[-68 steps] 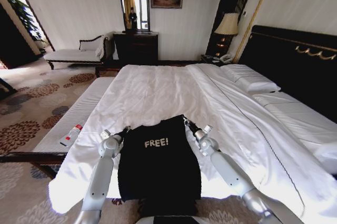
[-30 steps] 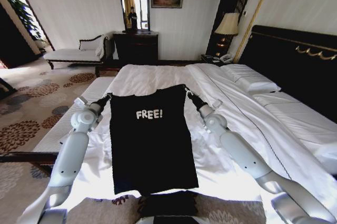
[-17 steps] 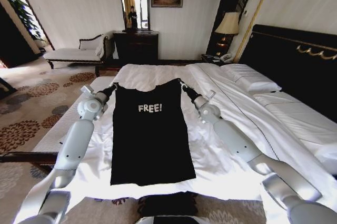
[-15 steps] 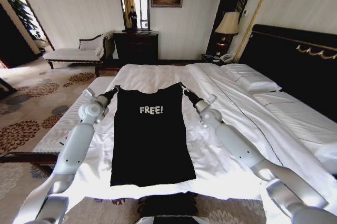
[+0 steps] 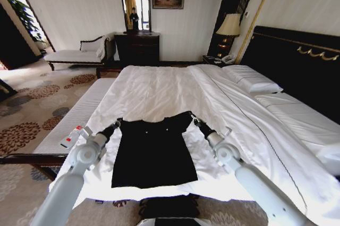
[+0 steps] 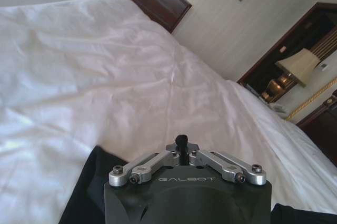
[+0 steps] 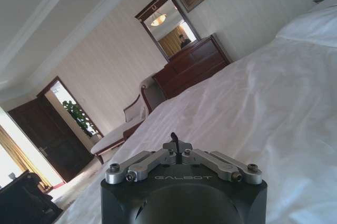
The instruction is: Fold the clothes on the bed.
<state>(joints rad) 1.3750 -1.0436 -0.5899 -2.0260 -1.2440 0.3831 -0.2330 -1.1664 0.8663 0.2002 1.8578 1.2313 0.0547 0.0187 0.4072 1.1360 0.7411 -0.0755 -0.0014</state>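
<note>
**One black T-shirt being folded over on the bed, pinched at both far corners**

A single black T-shirt (image 5: 153, 151) of soft, matte fabric lies near the foot of the bed (image 5: 159, 90) with its far part held up, its long axis running near to far. Its near hem is straight and square. Its far edge is the shoulders and neckline, with a shallow dip in the middle.

Two grippers hold that far edge. The left gripper (image 5: 116, 125) is closed on the shirt's far-left corner, and the right gripper (image 5: 193, 119) is closed on the far-right corner; in both wrist views the fingers are drawn together to a point. Black cloth shows under the left gripper in its wrist view.

Beyond the shirt the white sheet stretches smooth with light creases. Two white pillows (image 5: 252, 80) lie far right against the tall dark headboard (image 5: 297, 61).
</note>
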